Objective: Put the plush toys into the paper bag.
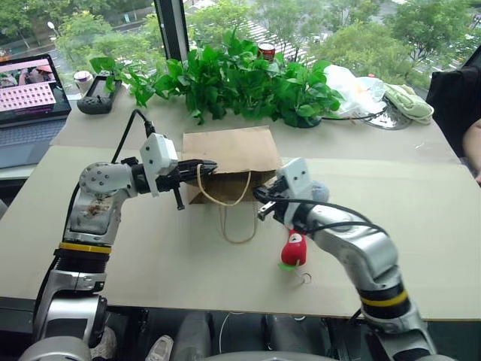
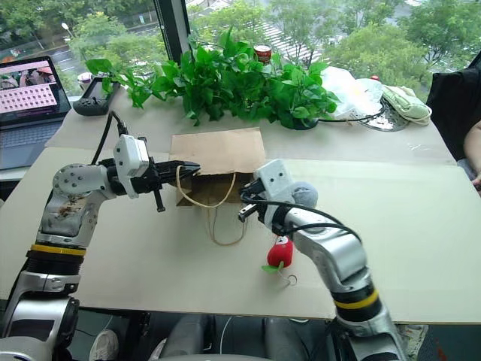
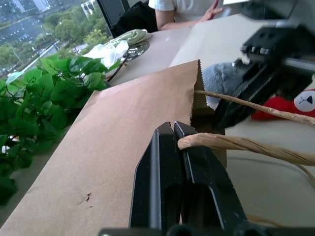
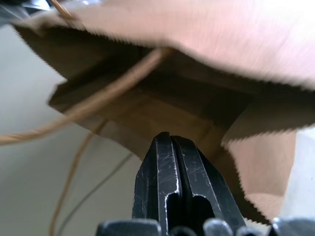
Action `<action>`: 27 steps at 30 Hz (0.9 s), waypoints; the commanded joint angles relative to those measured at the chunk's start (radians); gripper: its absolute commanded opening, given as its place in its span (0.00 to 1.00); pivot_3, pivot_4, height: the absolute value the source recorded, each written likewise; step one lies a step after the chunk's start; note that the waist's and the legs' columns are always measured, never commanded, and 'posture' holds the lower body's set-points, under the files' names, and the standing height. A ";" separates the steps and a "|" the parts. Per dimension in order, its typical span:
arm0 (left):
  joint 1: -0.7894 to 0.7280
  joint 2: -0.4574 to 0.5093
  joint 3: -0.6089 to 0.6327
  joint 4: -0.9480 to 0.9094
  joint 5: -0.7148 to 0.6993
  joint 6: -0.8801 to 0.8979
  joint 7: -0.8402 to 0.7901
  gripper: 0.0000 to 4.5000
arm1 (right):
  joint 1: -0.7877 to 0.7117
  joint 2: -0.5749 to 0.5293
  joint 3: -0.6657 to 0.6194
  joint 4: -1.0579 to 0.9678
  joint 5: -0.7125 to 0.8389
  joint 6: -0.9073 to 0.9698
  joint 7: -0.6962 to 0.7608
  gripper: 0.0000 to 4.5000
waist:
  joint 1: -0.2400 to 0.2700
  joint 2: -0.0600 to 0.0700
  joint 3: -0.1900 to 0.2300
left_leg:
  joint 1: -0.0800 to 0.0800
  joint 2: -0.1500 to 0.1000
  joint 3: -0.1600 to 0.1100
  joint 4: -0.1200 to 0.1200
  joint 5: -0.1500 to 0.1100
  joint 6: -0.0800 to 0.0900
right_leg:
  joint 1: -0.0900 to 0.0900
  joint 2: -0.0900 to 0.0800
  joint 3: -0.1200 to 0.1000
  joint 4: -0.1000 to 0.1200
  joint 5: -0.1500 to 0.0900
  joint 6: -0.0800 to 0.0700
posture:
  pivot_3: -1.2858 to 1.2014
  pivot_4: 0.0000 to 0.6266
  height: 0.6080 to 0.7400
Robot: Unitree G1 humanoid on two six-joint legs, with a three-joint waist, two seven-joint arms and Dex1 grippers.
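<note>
The brown paper bag point(image 1: 229, 150) lies flat on the table, its mouth towards me. My left gripper point(image 1: 207, 165) is shut on the bag's upper cord handle point(image 3: 236, 143) and holds that side of the mouth raised. My right gripper point(image 1: 261, 201) is shut, its tips at the lower lip of the open mouth point(image 4: 147, 113); whether paper is pinched I cannot tell. The grey-blue plush toy point(image 1: 319, 189) sits just behind my right wrist, beside the bag. The red chili plush toy point(image 1: 293, 248) lies on the table under my right forearm.
Leafy plants point(image 1: 233, 75) run along the back behind the bag. A laptop point(image 1: 30, 94) and a dark controller point(image 1: 98, 94) sit at the back left. A white plastic bag point(image 1: 353, 86) and pale green cloth point(image 1: 409, 101) lie at the back right, near a person's arm point(image 1: 473, 147).
</note>
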 commanded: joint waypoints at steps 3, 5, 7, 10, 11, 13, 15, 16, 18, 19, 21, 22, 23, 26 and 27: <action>-0.048 -0.002 0.015 -0.029 -0.023 0.011 -0.002 0.00 | -0.038 0.071 -0.021 0.106 -0.098 -0.141 -0.031 0.01 | -0.002 0.000 0.000 | 0.000 0.000 0.000 0.000 0.000 0.000 | 0.000 0.000 0.000 0.000 0.000 0.000 | 0.52 0.24 0.83; -0.055 -0.007 0.012 -0.031 -0.025 0.014 0.000 0.00 | -0.052 0.090 -0.009 0.153 -0.146 -0.157 -0.053 0.01 | -0.006 0.000 0.000 | 0.000 0.000 0.000 0.000 0.000 0.000 | 0.000 0.000 0.000 0.001 0.000 0.000 | 0.52 0.24 0.83; -0.061 -0.016 0.014 -0.037 -0.032 0.025 0.008 0.00 | -0.058 0.113 0.019 0.198 -0.189 -0.157 -0.067 0.01 | -0.007 0.000 0.000 | 0.000 0.000 0.000 0.000 0.000 0.000 | -0.001 0.000 0.000 0.001 0.000 0.000 | 0.52 0.24 0.83; -0.078 -0.030 0.026 -0.031 -0.044 0.051 0.029 0.00 | -0.055 0.116 0.063 0.224 -0.252 -0.153 -0.064 0.01 | -0.006 0.000 0.000 | 0.000 0.000 -0.001 0.000 0.000 0.000 | -0.001 0.000 0.000 0.001 0.000 0.000 | 0.52 0.24 0.83; -0.087 -0.036 0.033 -0.025 -0.047 0.063 0.041 0.00 | -0.054 0.109 0.075 0.227 -0.270 -0.154 -0.058 0.01 | -0.006 0.000 0.000 | 0.000 0.000 -0.001 0.000 0.000 0.000 | -0.001 0.000 0.000 0.001 0.000 0.000 | 0.52 0.24 0.83; -0.099 -0.042 0.041 -0.017 -0.050 0.078 0.055 0.00 | -0.054 0.095 0.092 0.230 -0.299 -0.153 -0.046 0.01 | -0.006 0.000 0.000 | 0.000 0.000 -0.001 0.000 0.000 0.000 | -0.001 0.000 0.000 0.001 0.000 0.000 | 0.52 0.24 0.83; -0.108 -0.050 0.046 -0.023 -0.055 0.094 0.071 0.00 | -0.055 0.088 0.099 0.237 -0.320 -0.149 -0.038 0.01 | -0.005 0.000 0.000 | 0.000 0.000 -0.001 0.000 0.000 0.000 | -0.001 0.000 0.000 0.001 0.000 0.000 | 0.52 0.24 0.83; -0.110 -0.055 0.049 -0.029 -0.059 0.104 0.079 0.00 | -0.055 0.088 0.098 0.240 -0.327 -0.147 -0.035 0.01 | -0.005 0.000 0.000 | 0.000 0.000 -0.001 0.000 0.000 0.000 | -0.001 0.000 0.000 0.001 0.000 0.000 | 0.52 0.24 0.83; -0.113 -0.068 0.060 -0.057 -0.085 0.147 0.101 0.00 | -0.055 0.091 0.098 0.249 -0.342 -0.149 -0.031 0.01 | -0.005 0.000 0.000 | 0.000 0.000 -0.001 0.000 0.000 0.000 | -0.001 0.000 0.000 0.001 0.000 0.000 | 0.52 0.24 0.83; -0.114 -0.072 0.065 -0.068 -0.095 0.162 0.110 0.00 | -0.055 0.093 0.097 0.252 -0.348 -0.151 -0.028 0.01 | -0.005 0.000 0.000 | 0.000 0.000 -0.001 0.000 0.000 0.000 | -0.001 0.000 0.000 0.001 0.000 0.000 | 0.52 0.24 0.83; -0.113 -0.076 0.072 -0.084 -0.105 0.188 0.126 0.00 | -0.055 0.098 0.093 0.255 -0.355 -0.151 -0.023 0.01 | -0.005 0.000 0.000 | 0.000 0.000 -0.001 0.000 0.000 0.000 | -0.001 0.000 0.000 0.001 0.000 0.000 | 0.52 0.24 0.83; -0.112 -0.076 0.076 -0.091 -0.108 0.198 0.133 0.00 | -0.055 0.099 0.092 0.255 -0.358 -0.150 -0.020 0.01 | -0.005 0.000 0.000 | 0.000 0.000 -0.001 0.000 0.000 0.000 | -0.001 0.000 0.000 0.001 0.000 0.000 | 0.52 0.24 0.83; -0.111 -0.076 0.078 -0.097 -0.111 0.206 0.139 0.00 | -0.054 0.101 0.091 0.255 -0.361 -0.149 -0.017 0.01 | -0.005 0.000 0.000 | 0.000 0.000 -0.001 0.000 0.000 0.000 | -0.001 0.000 0.000 0.001 0.000 0.000 | 0.52 0.24 0.83; -0.105 -0.072 0.085 -0.106 -0.119 0.226 0.158 0.00 | -0.051 0.105 0.087 0.257 -0.372 -0.147 -0.009 0.01 | -0.006 0.000 0.000 | 0.000 0.000 -0.001 0.000 0.000 0.000 | -0.001 0.000 0.000 0.001 0.000 0.000 | 0.52 0.24 0.83; -0.100 -0.068 0.086 -0.107 -0.118 0.226 0.158 0.00 | -0.051 0.107 0.086 0.258 -0.374 -0.147 -0.006 0.01 | -0.006 0.000 0.000 | 0.000 0.000 -0.001 0.000 0.000 0.000 | -0.001 0.000 0.000 0.001 0.000 0.000 | 0.52 0.24 0.83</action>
